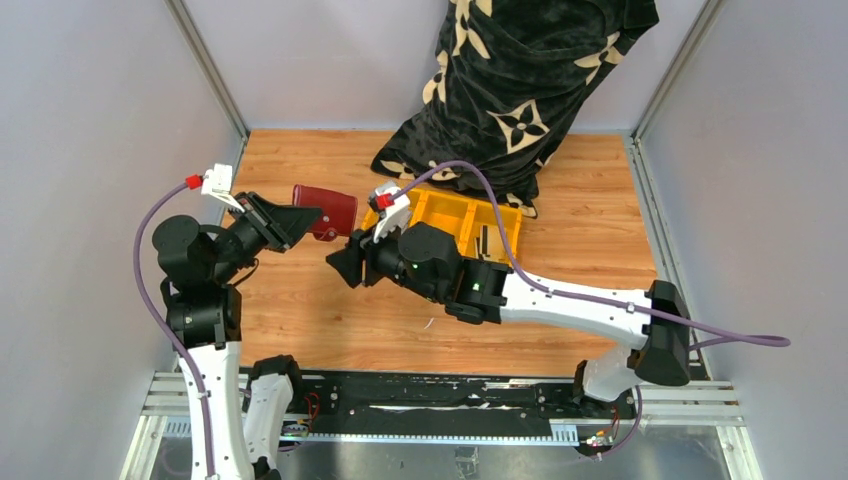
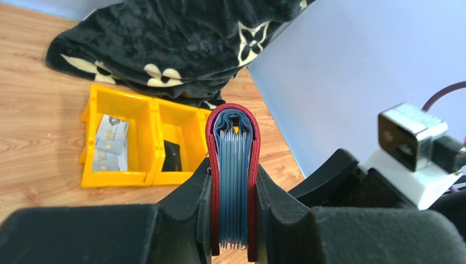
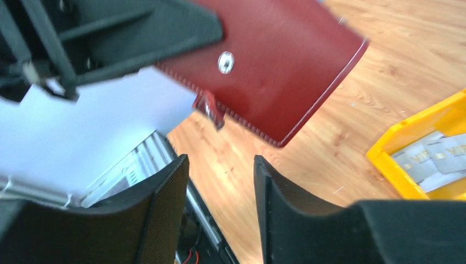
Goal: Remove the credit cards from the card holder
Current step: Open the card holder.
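Observation:
My left gripper (image 1: 300, 222) is shut on the dark red card holder (image 1: 327, 209) and holds it above the table. In the left wrist view the card holder (image 2: 233, 165) stands edge-on between my fingers, its blue-grey inner sleeves showing. My right gripper (image 1: 345, 262) is open and empty, just right of and below the holder; in the right wrist view the holder (image 3: 275, 66) with its snap tab (image 3: 209, 110) hangs above my jaws. Light grey credit cards (image 2: 110, 143) lie in the left compartment of the yellow bin; they also show in the right wrist view (image 3: 434, 159).
The yellow three-compartment bin (image 1: 505, 215) stands behind the right arm, with a black object (image 2: 172, 155) in its middle compartment. A black blanket with cream flowers (image 1: 520, 90) is heaped at the back. Grey walls close in both sides.

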Motion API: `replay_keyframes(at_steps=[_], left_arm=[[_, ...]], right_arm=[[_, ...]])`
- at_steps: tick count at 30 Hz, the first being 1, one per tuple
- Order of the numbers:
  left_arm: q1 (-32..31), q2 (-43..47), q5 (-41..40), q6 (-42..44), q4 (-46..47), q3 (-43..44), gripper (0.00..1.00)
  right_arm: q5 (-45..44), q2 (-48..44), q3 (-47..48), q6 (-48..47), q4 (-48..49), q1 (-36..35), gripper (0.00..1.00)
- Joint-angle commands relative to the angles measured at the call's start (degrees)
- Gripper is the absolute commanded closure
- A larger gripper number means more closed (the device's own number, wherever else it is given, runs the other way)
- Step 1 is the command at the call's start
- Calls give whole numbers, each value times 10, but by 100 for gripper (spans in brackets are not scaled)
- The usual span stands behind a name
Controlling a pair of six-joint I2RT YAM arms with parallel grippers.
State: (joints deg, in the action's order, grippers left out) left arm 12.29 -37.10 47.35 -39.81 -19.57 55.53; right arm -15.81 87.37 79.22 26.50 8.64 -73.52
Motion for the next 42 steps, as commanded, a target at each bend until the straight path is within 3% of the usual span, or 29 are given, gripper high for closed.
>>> replay_keyframes(at_steps=[1, 6, 11, 20, 25, 29, 31, 35, 40, 42], left_arm=[[-3, 5, 16, -24, 45, 28, 100], [-3, 6, 44, -54, 83, 25, 100], [-3, 13, 79, -109, 160, 11, 100], [-3, 15, 123, -137, 190, 12, 100], [-3, 18, 158, -139, 190, 17, 100], [-4, 16, 193, -133, 190, 22, 100], [-4, 14, 208, -131, 190, 21, 100], [-7, 14, 226, -127, 186, 8, 100], [-20, 5, 215, 36, -13, 46, 100], [-24, -1, 224, 60, -43, 54, 99]], right_arm=[[101, -60, -54, -28, 64, -8, 45], [126, -129, -103, 27, 38, 39, 33], [224, -181, -171, 144, 113, 131, 21], [372, -117, -64, 131, 100, 176, 15], [486, -74, -10, 122, 100, 197, 14], [635, -33, 33, 103, 102, 220, 16], [726, -12, 59, 73, 82, 232, 17], [798, 20, 126, 23, 18, 237, 23], [854, 69, 209, 10, -36, 221, 35], [862, 84, 230, -28, -93, 211, 36]])
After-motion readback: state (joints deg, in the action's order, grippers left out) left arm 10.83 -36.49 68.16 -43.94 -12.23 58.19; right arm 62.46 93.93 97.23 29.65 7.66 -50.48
